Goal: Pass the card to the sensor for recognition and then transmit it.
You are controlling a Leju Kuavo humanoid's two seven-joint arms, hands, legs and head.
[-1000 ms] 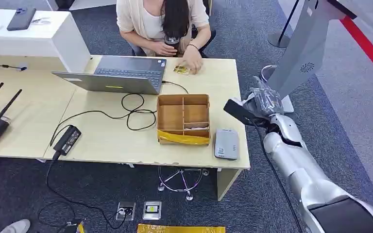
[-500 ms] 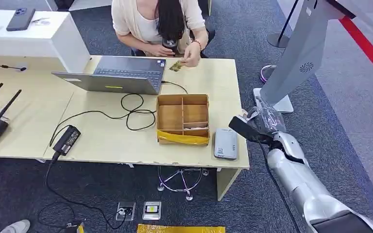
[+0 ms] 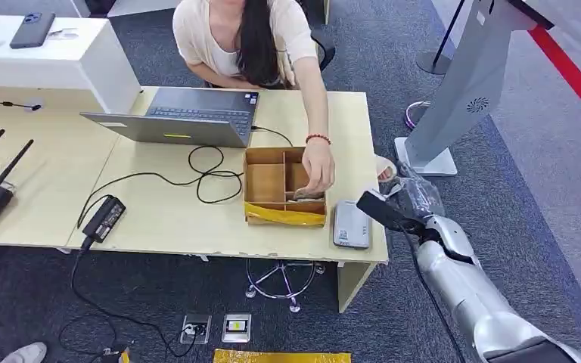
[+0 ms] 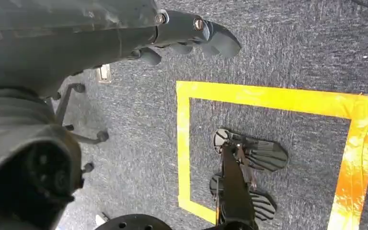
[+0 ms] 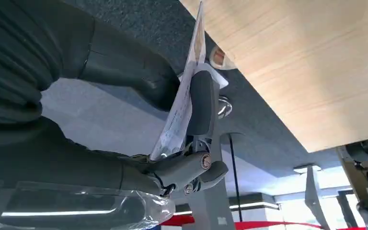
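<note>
**Ann:** Lower now, that right hand [image 3: 412,193] — it has dropped from beside the white stand to just off the desk's [image 3: 166,219] right edge, and the person's hand [image 3: 318,168] has come from the far side of the desk into the cardboard box [image 3: 284,215].

**Bo:** And the card [image 5: 181,108]?

**Ann:** Pinched flat between thumb and fingers of the right hand, held off the desk's edge, just beside the grey sensor [image 3: 352,224] that lies on the desk to the right of the box.

**Bo:** Can you read the card?

**Ann:** No, edge-on in the wrist view, its print a blur. From the head it is lost among the fingers and a clear plastic wrap around the hand.

**Bo:** Left hand [image 4: 191,36]?

**Ann:** Hanging over grey carpet, fingers loose, holding nothing.

**Bo:** Count it up.

**Ann:** One card in the right hand, one sensor, one box with several compartments, one laptop [image 3: 181,115] on the desk. The person's fingers hide what lies in the box's right front compartment.
</note>
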